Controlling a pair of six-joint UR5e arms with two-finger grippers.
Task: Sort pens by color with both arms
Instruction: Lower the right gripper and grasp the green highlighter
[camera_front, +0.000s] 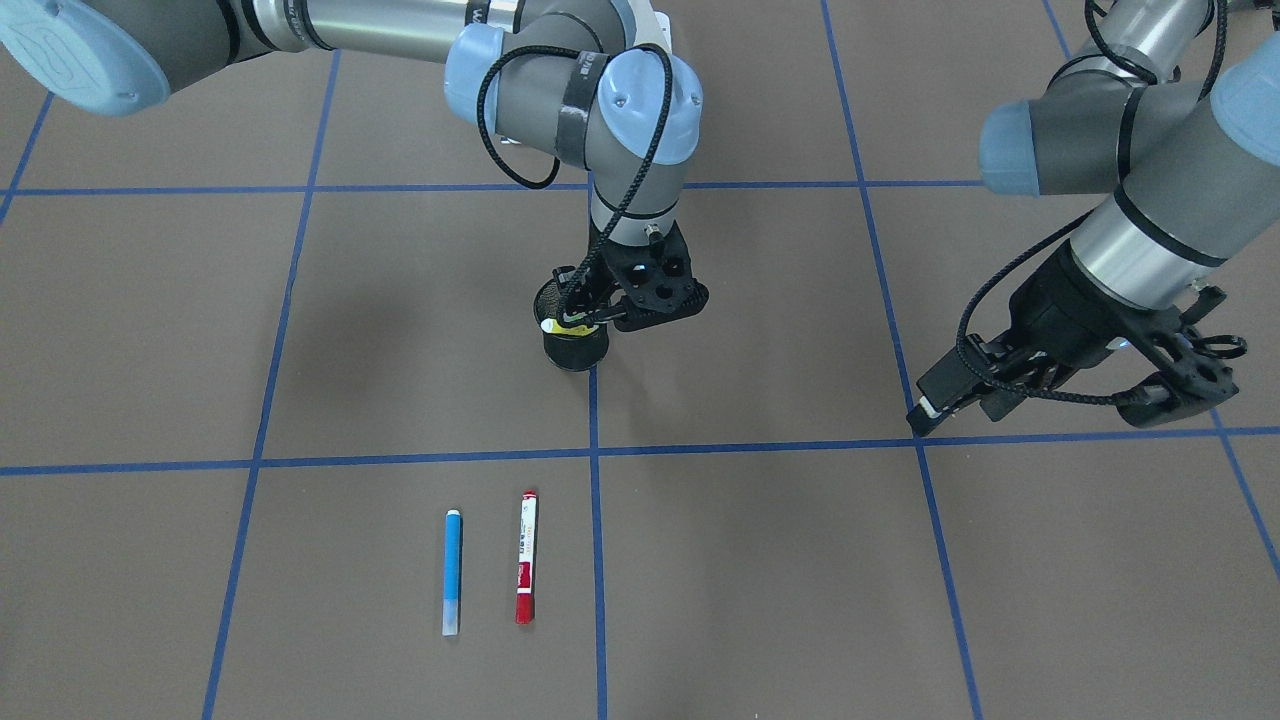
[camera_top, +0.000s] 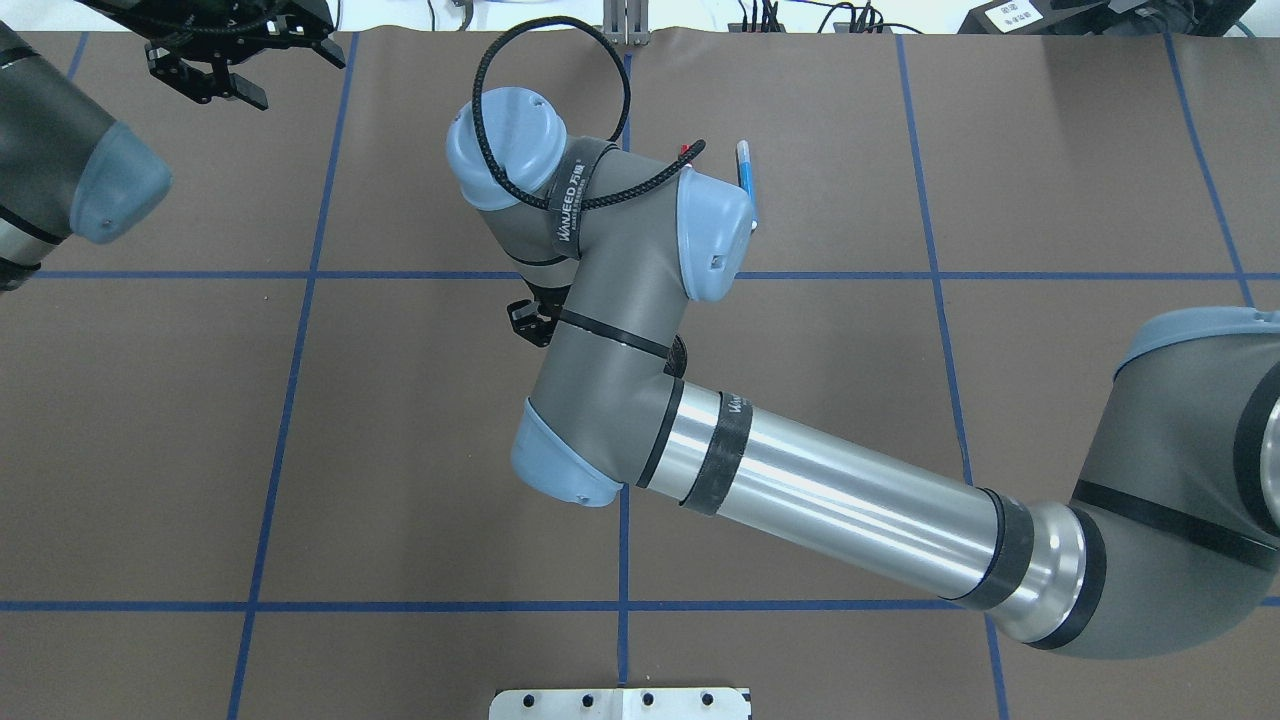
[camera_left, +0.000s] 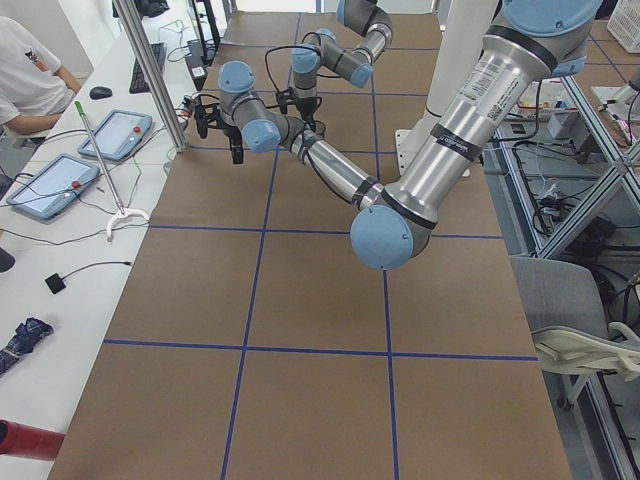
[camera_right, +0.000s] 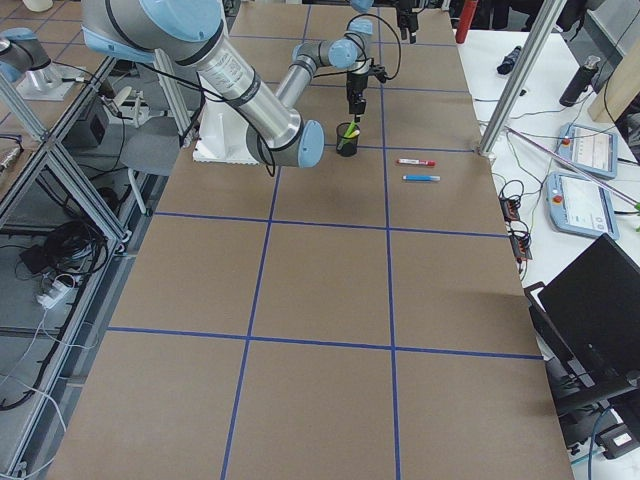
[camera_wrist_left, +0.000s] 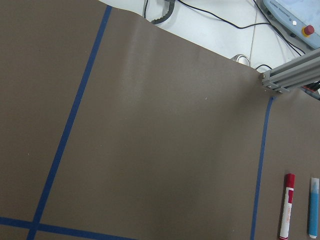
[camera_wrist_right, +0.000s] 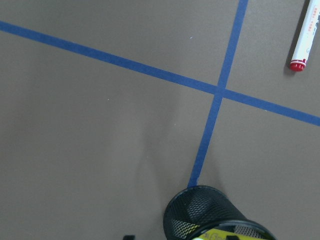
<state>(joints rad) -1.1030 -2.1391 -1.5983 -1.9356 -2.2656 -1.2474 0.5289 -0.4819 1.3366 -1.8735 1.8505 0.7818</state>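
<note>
The right hand (camera_front: 585, 318) is closing on the yellow pen (camera_front: 565, 323) in the mesh cup (camera_front: 575, 352), the left hand (camera_top: 222, 88) hangs open and empty, so next should be a straight lift, then laying it beside the red pen (camera_front: 526, 555) on the worktop (camera_front: 780, 570).

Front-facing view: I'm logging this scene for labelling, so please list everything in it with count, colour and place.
blue marker pen with a pale end: one, blue, flat on the table's operator side.
red-and-white labelled marker pen: one, red and white, flat, parallel beside the blue one, not touching.
yellow pen: one, yellow, at the cup's mouth; whether it is gripped is unclear.
black wire-mesh cup: one, black, upright on a tape line at mid-table.
brown table cover with blue tape grid: one, brown.
right arm, right pincer: silver-grey, black, over the cup.
left arm, left pincer: silver-grey, black, open, empty, at the view's right.
</note>
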